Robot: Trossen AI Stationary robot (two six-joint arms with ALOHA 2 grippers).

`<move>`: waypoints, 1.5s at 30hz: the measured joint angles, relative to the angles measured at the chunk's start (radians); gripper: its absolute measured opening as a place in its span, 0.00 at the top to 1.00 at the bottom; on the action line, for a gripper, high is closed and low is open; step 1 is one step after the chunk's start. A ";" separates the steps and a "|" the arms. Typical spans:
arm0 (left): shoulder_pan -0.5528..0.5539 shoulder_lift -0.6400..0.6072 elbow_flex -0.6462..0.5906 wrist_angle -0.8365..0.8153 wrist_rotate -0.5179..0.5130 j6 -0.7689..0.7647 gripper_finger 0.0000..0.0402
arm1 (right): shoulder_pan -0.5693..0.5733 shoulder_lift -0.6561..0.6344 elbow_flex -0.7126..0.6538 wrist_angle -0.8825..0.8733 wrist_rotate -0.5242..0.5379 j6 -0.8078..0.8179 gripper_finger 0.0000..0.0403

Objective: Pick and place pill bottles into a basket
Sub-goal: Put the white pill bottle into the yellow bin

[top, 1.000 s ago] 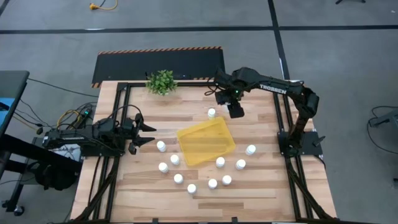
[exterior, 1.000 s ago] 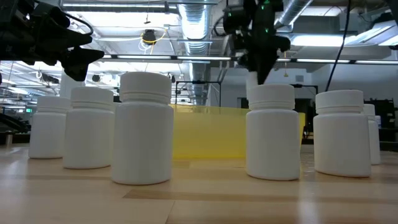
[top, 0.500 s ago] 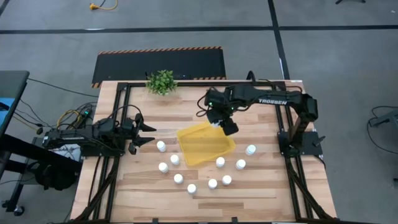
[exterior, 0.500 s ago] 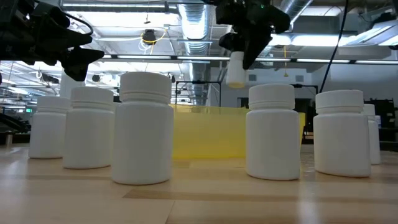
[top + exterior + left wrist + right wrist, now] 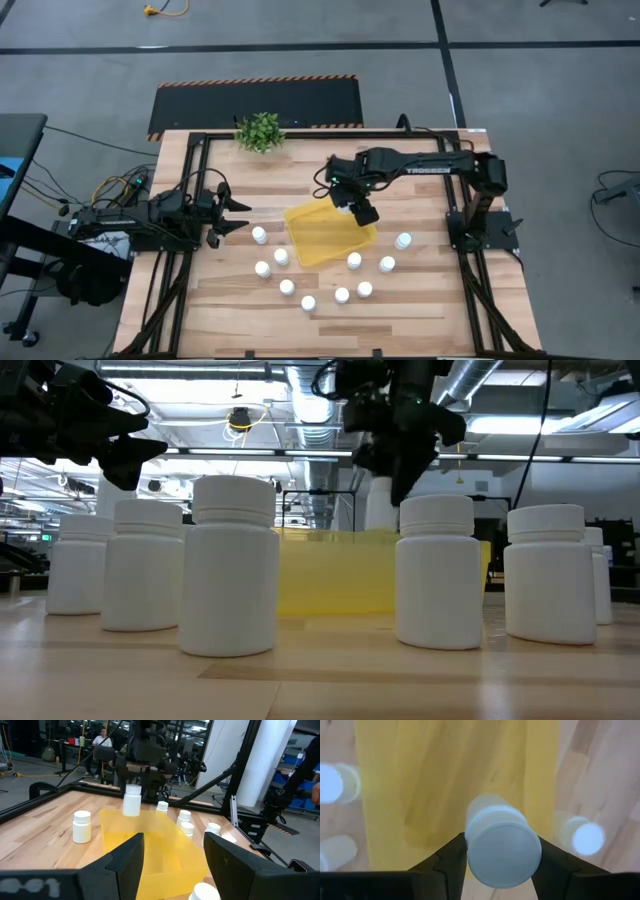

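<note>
My right gripper [image 5: 350,204] is shut on a white pill bottle [image 5: 132,801] low over the far right part of the yellow basket [image 5: 318,238]. The bottle also shows in the low view [image 5: 378,505], half hidden behind a nearer bottle. My left gripper [image 5: 240,215] is open and empty at the table's left side, pointing toward the basket. Several more white bottles [image 5: 287,287] stand upright on the table around the basket's near side. My right gripper pinches the bottle's top end at the cap [image 5: 503,845] between its two fingers [image 5: 451,856], one on each side. The fingers come from above, pointing down. The bottle hangs about upright below them; I cannot tell whether its base touches the basket.
A small green potted plant [image 5: 260,131] stands at the table's far edge. Black frame rails [image 5: 455,200] run along the table's sides. Bottles stand close together near the front edge [image 5: 235,565], and one stands at the right [image 5: 403,240].
My right gripper has carried the bottle from the table's far side toward the near edge and a little left, over the basket. It rose first, then came down low over the basket. The bottle has stayed about upright.
</note>
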 joint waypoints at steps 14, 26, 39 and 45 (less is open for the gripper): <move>0.000 -0.001 0.000 -0.005 -0.028 0.000 0.52 | 0.006 0.170 0.002 0.042 -0.018 -0.052 0.59; 0.000 -0.001 0.000 -0.006 -0.031 0.000 0.52 | 0.006 0.176 0.002 0.102 -0.016 -0.066 0.57; 0.000 -0.001 0.000 -0.006 -0.031 0.000 0.52 | 0.013 0.191 0.003 0.108 -0.012 -0.088 0.56; 0.000 -0.001 0.000 -0.006 -0.031 0.000 0.52 | 0.013 0.191 0.003 0.115 -0.012 -0.107 0.51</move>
